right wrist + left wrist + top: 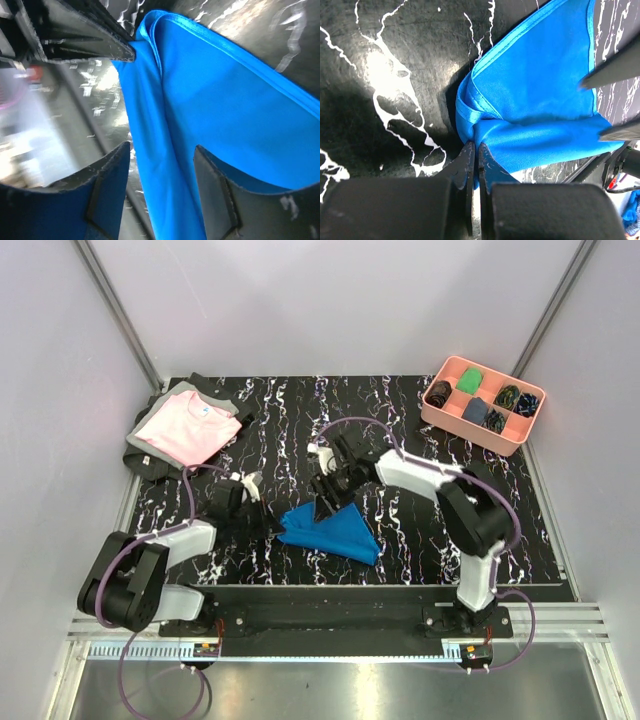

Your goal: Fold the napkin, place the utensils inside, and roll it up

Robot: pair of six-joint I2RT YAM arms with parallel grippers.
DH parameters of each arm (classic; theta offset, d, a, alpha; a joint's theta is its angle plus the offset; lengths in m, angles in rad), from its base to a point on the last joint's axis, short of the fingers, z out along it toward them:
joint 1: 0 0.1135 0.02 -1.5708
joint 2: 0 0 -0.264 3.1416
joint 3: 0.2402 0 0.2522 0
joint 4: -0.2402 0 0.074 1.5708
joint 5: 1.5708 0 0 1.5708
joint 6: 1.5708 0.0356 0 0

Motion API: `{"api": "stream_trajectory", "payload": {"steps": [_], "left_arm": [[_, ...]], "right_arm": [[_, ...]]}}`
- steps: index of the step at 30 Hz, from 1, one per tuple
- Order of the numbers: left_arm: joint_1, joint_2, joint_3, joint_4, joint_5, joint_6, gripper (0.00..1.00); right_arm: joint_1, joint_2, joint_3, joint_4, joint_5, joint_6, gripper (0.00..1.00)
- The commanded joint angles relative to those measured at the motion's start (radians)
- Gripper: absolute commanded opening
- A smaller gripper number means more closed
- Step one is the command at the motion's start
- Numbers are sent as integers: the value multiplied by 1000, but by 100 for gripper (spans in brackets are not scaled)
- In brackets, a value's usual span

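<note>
Napkin point(330, 530) in closed left end effector point(475, 148)

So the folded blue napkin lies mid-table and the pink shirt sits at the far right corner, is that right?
Not quite: the pink shirt sits at the far left corner of the table, as the top view shows. The folded blue napkin does lie mid-table.

The napkin point(225, 100) between the left gripper's fingers is smooth, sheeny blue satin cloth with a stitched hem, the fingers look like matt black plastic with slightly rough faces, and the table point(280, 35) beneath them is glossy, white-veined black, catching glare.
</note>
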Motion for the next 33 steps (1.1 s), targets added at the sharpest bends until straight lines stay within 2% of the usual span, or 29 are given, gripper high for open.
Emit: {"api": "stream_trajectory", "payload": {"steps": [1, 2, 7, 10, 17, 19, 24, 28, 30, 31, 33], "left_arm": [[-6, 32, 46, -95, -3, 8, 0], [-6, 35, 58, -95, -4, 8, 0], [-6, 43, 85, -181, -12, 7, 0], [-6, 46, 93, -192, -9, 5, 0], [-6, 36, 98, -213, -9, 13, 0], [-6, 32, 99, -216, -9, 16, 0], [-6, 26, 104, -218, -6, 22, 0], [-6, 13, 105, -216, -4, 28, 0], [-6, -9, 105, -216, -18, 30, 8], [-6, -18, 105, -218, -24, 28, 22], [-6, -53, 105, -227, -53, 30, 39]], "right_arm": [[138, -214, -165, 126, 420, -84, 64], [209, -240, -197, 184, 477, -105, 65], [407, -354, -360, 360, 855, -145, 67], [490, -330, -373, 407, 970, -207, 67], [525, -242, -363, 417, 1021, -241, 67], [525, -225, -363, 417, 1024, -248, 65], [511, -187, -371, 410, 984, -227, 51], [464, -176, -370, 376, 852, -169, 42], [424, -172, -370, 359, 736, -152, 38], [410, -173, -371, 351, 675, -138, 37], [369, -168, -377, 344, 537, -126, 35]]}}
